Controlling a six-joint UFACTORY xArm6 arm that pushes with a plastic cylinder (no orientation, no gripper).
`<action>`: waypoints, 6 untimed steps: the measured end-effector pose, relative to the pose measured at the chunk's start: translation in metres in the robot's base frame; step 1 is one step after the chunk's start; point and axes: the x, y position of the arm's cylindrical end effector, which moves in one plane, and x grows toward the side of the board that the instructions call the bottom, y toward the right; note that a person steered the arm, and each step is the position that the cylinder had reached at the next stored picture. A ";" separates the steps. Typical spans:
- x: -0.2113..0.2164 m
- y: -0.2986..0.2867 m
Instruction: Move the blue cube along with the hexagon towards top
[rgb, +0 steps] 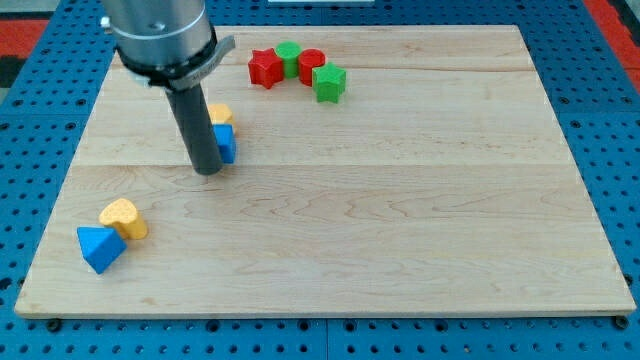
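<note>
You are pushing with no pincer in view, holding nothing: my tip (207, 170) is sitting just below-left of the blue cube (225, 142), the yellow hexagon (219, 114) touching above it, so keep driving straight toward the view's top.

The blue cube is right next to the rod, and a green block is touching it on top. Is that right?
Not quite. In the camera view the blue cube does sit right beside my tip, on the tip's right, but the block touching it at the view's top is yellow, not green. The green blocks are over by the red ones, near the board's top edge.
</note>
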 end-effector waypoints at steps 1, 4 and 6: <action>-0.036 0.000; -0.101 -0.040; -0.158 -0.021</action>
